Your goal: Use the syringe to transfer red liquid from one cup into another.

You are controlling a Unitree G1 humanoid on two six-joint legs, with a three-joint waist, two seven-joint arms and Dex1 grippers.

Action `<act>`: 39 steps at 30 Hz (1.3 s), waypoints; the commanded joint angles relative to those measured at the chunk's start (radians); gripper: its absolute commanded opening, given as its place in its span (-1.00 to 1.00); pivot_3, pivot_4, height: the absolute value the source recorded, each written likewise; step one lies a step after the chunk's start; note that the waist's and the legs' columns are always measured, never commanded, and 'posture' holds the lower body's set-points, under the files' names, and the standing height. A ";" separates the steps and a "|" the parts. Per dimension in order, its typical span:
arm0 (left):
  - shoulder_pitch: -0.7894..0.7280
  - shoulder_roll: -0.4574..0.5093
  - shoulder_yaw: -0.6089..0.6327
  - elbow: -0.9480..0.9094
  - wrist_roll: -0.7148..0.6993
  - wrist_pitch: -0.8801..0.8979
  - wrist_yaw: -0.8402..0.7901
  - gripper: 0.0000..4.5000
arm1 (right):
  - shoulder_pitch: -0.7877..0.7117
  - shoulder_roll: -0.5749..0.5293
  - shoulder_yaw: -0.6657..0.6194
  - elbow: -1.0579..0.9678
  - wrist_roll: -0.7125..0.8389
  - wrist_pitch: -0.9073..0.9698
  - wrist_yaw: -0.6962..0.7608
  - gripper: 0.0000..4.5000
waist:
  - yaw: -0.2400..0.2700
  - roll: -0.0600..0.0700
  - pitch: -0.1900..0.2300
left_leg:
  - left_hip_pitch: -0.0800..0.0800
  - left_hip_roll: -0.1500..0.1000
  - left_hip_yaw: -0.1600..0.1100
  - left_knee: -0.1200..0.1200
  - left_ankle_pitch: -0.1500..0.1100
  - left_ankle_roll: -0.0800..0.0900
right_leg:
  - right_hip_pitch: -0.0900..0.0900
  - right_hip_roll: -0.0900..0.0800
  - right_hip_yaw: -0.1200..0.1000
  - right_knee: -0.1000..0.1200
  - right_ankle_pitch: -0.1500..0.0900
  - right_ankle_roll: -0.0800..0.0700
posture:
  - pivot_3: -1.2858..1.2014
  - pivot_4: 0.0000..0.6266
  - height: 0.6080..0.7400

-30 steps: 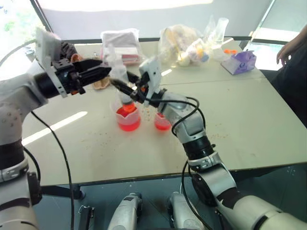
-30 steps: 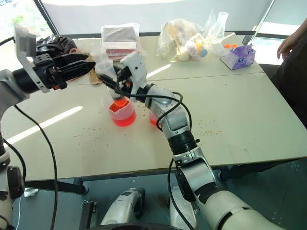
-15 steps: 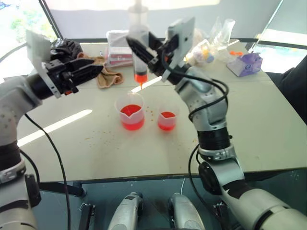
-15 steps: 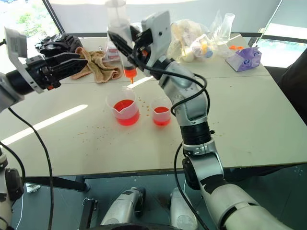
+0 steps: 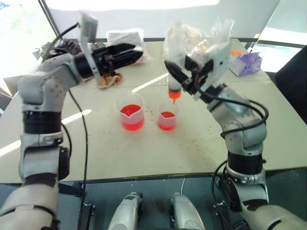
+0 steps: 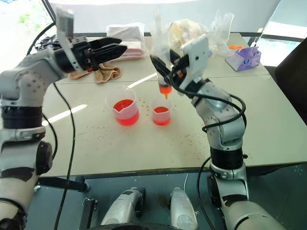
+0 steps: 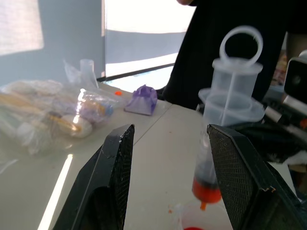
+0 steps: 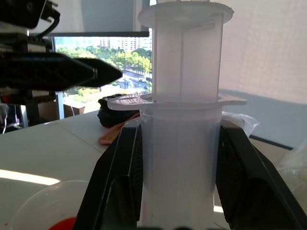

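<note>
- Head views, surface and room: a pale table (image 5: 268, 143) carries the wide spouted beaker (image 5: 130, 111) and, just beside it on the robot's right, the narrower cup (image 5: 167, 116). Both hold red liquid (image 5: 130, 113), and red-orange specks dot the tabletop around them. At the far edge lie a brown cloth (image 6: 106, 73), a wrapped pink-and-white pack (image 5: 125, 38), clear bags of small items (image 6: 189, 29) and a purple tissue pack (image 5: 245, 63). Bright windows stand behind.
- Head views, grippers: the right gripper (image 5: 178, 78) is clamped on the syringe (image 5: 174, 60), which stands upright with its orange tip above the narrower cup, not touching it. The left gripper (image 5: 128, 54) hangs with fingers spread and empty over the far-left part of the table.
- Left wrist view: its two black fingers (image 7: 112, 177) stand wide apart; between them the syringe, plunger ring uppermost, shows red liquid low in the barrel.
- Right wrist view: both fingers (image 8: 120, 177) press against the syringe barrel; the left gripper's fingers show dark at one side.
- Change from the earlier frames: a second ago the syringe tip sat in the beaker; half a second ago it was raised above the beaker; it now stands over the narrower cup. The left gripper has come nearer the syringe.
</note>
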 commanded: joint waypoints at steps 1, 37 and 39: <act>-0.088 -0.024 0.000 0.041 0.022 -0.044 -0.035 0.14 | 0.010 0.004 0.011 -0.059 -0.004 -0.033 -0.016 -0.37 | -0.003 0.000 0.000 | 0.000 0.000 0.000 0.000 0.000 0.000 | 0.000 0.000 0.000 0.000 0.000 0.000 | 0.03 -0.52 0.94; -0.132 -0.213 -0.090 0.177 0.152 -0.086 -0.194 -0.63 | 0.024 0.004 0.055 -0.082 -0.009 -0.038 -0.048 -0.37 | 0.002 0.000 0.000 | 0.000 0.000 -0.001 0.001 0.000 0.000 | 0.001 0.000 -0.001 0.000 0.000 0.000 | 0.03 -0.52 0.94; -0.120 -0.215 -0.094 0.169 0.155 -0.080 -0.195 -0.77 | 0.023 0.004 0.056 -0.082 -0.009 -0.039 -0.047 -0.37 | 0.002 0.000 0.000 | 0.000 0.000 -0.001 0.001 0.000 0.000 | 0.001 0.001 -0.001 0.000 0.000 0.000 | 0.03 -0.52 0.94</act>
